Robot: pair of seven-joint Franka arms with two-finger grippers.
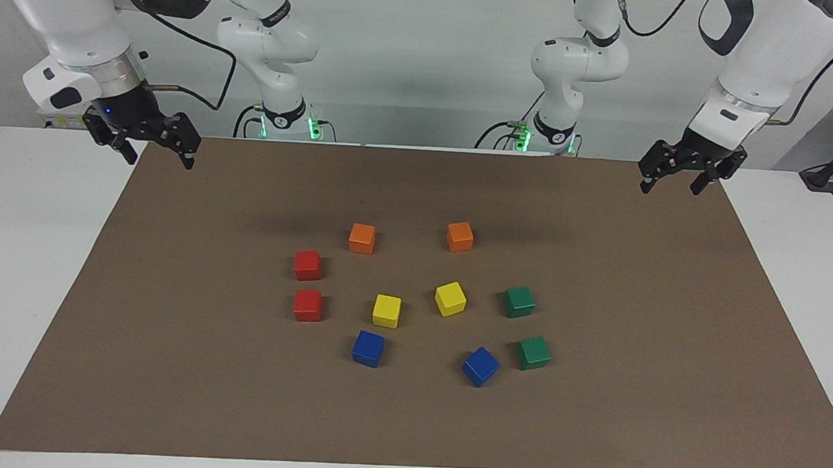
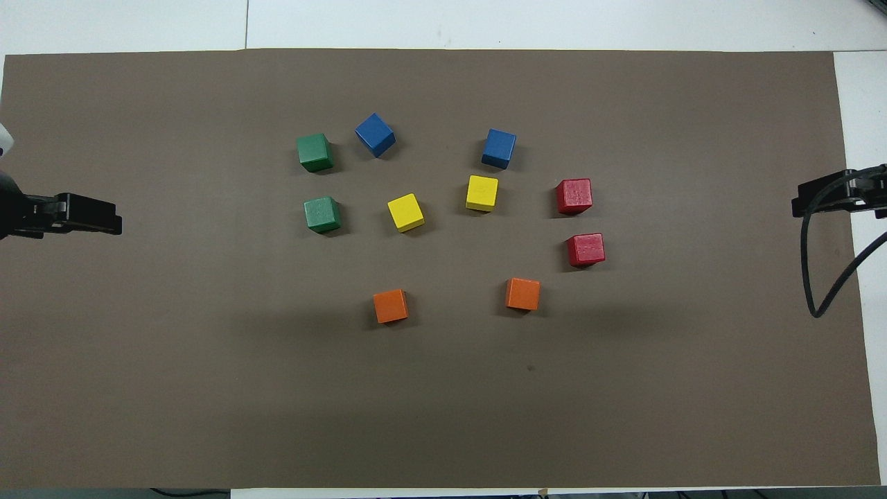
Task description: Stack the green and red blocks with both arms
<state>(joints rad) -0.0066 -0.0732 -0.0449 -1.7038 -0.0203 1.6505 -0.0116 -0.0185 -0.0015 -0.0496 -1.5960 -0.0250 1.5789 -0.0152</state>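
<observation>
A: What do the things rest on?

B: A white table [image 1: 32,254] with a brown mat [image 1: 656,335] spread over most of it. A pale wall rises at the robots' end, and the arms' bases stand there with green lights lit.

A: How many cubes?

B: Ten, all on the mat, none stacked and none touching. Two red blocks, two green blocks, two yellow, two blue, two orange.

A: Where are the reds and greens?

B: The red blocks [image 1: 307,265] [image 1: 308,305] lie toward the right arm's end of the table, one just nearer to the robots than the other. The green blocks [image 1: 519,302] [image 1: 533,352] lie toward the left arm's end, likewise one nearer than the other.

A: And the rest?

B: The yellow cubes [image 1: 386,311] [image 1: 450,298] sit between the reds and greens. The orange cubes [image 1: 362,239] [image 1: 460,237] are nearest the robots, and the blue cubes [image 1: 367,348] [image 1: 480,366] are farthest.

A: The hands?

B: The left hand [image 1: 670,182] hangs over the middle of the mat's edge at its own end, fingers spread wide, holding nothing. The right hand [image 1: 159,157] hangs over the middle of the opposite edge, also wide open and holding nothing. Both are well apart from the cubes.
</observation>
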